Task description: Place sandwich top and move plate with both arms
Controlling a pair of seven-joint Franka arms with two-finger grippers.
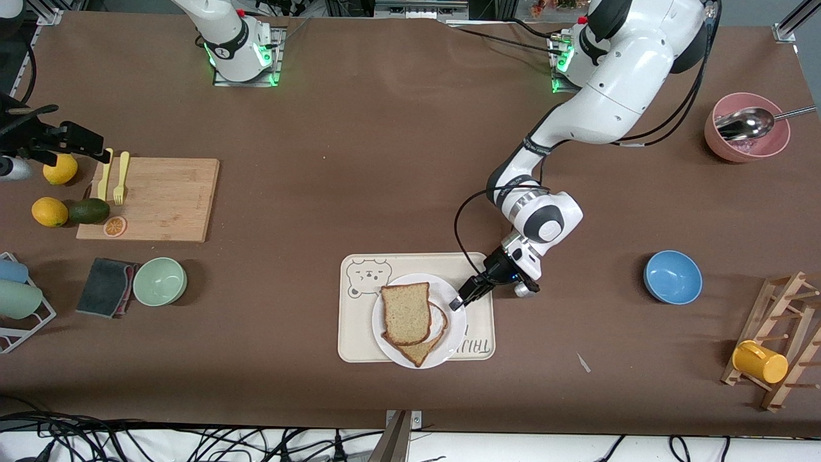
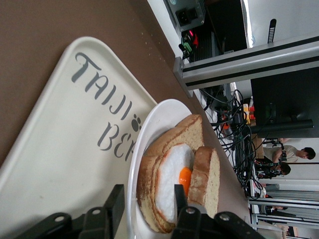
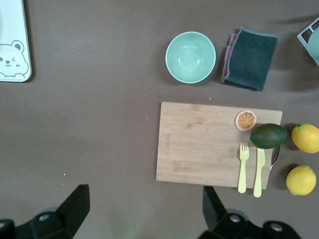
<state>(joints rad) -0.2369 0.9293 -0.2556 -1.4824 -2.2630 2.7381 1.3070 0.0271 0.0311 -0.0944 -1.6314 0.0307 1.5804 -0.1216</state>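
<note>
The white plate sits on a cream bear tray. On it the sandwich top lies skewed on the bread slice with the fried egg. My left gripper is open at the plate's rim on the side toward the left arm's end. In the left wrist view the left gripper has one finger over the egg bread and the other outside the plate's rim; the sandwich top rests on the egg. My right gripper waits open, up over the right arm's end of the table; it also shows in the right wrist view.
A cutting board with a fork, knife, orange slice, avocado and lemons lies at the right arm's end, with a green bowl and grey cloth nearer the camera. A blue bowl, pink bowl with ladle and mug rack stand at the left arm's end.
</note>
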